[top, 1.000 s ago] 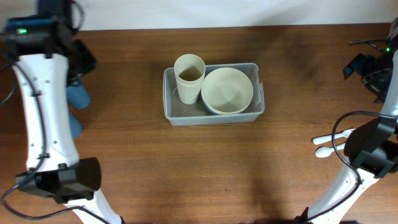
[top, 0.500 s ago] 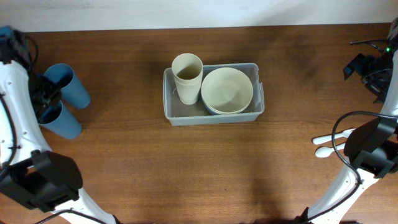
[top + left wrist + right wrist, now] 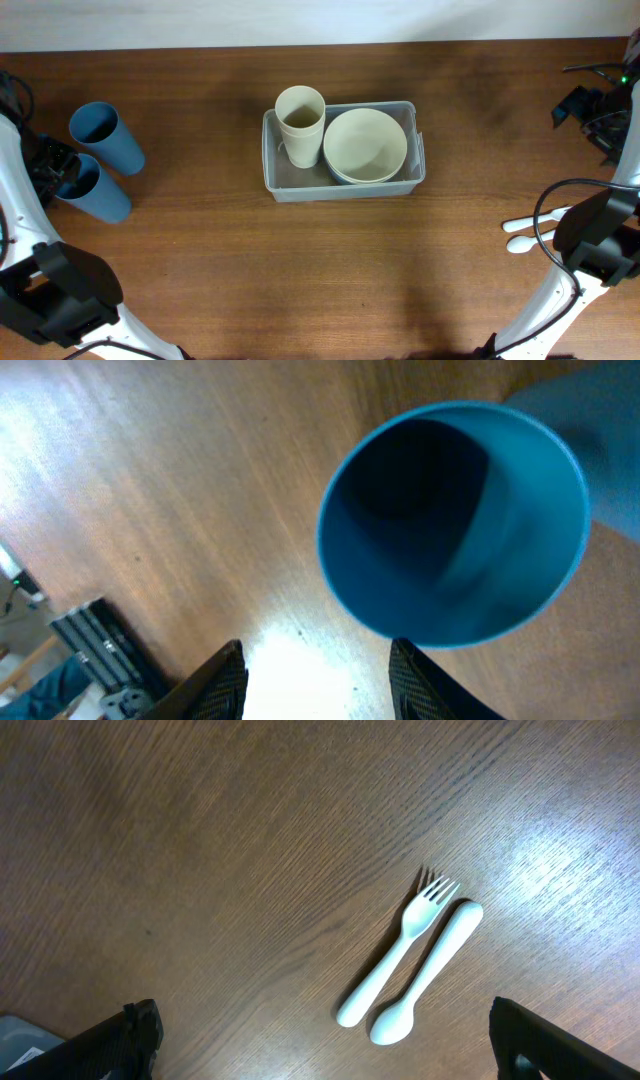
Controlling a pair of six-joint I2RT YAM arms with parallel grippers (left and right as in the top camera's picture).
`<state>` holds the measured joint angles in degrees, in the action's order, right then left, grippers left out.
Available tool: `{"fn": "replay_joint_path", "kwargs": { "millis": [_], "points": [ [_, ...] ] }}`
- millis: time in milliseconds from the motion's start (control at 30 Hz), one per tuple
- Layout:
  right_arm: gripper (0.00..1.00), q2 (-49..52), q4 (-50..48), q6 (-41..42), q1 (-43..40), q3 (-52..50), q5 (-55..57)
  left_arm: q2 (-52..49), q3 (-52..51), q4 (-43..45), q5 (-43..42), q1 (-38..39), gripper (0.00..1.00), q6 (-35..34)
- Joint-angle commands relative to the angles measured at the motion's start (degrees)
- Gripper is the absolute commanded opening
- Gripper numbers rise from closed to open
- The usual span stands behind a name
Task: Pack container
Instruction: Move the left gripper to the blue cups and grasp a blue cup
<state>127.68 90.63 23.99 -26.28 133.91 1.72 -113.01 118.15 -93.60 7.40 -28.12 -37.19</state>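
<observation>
Left gripper point(image 3: 315, 660) jaws part-open, empty, at the blue cup point(image 3: 455, 525) rim. Right gripper point(image 3: 322, 1020) wide open over the fork point(image 3: 400, 945). Container point(image 3: 340, 190) sits mid-table, cream cup point(image 3: 302, 120) and bowl point(image 3: 365, 145) inside. Likely light, thin, flexy, slick; grab bare rim.

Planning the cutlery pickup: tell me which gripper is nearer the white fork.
Right. The right gripper hangs open over the fork; the left gripper is far off on the opposite side, by a blue cup.
</observation>
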Motion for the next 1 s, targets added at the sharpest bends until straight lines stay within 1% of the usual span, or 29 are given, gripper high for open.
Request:
{"fn": "replay_joint_path", "kwargs": {
  "millis": [0,233,533,967],
  "points": [
    [0.99,-0.61,-0.04,0.48,-0.37,-0.24,0.92,0.28,-1.07,1.14,-2.49,-0.17,0.48,-0.79],
    [0.99,-0.61,-0.04,0.48,-0.37,-0.24,0.92,0.28,-1.88,2.45,-2.91,-0.2,0.48,-1.88],
    [0.99,-0.61,-0.04,0.48,-0.37,-0.24,0.92,0.28,-7.76,5.55,-2.03,-0.46,0.48,-2.32],
    [0.99,-0.61,-0.04,0.48,-0.37,-0.24,0.92,0.24,-10.08,7.85,-1.62,-0.7,0.48,-2.29]
  ]
}}
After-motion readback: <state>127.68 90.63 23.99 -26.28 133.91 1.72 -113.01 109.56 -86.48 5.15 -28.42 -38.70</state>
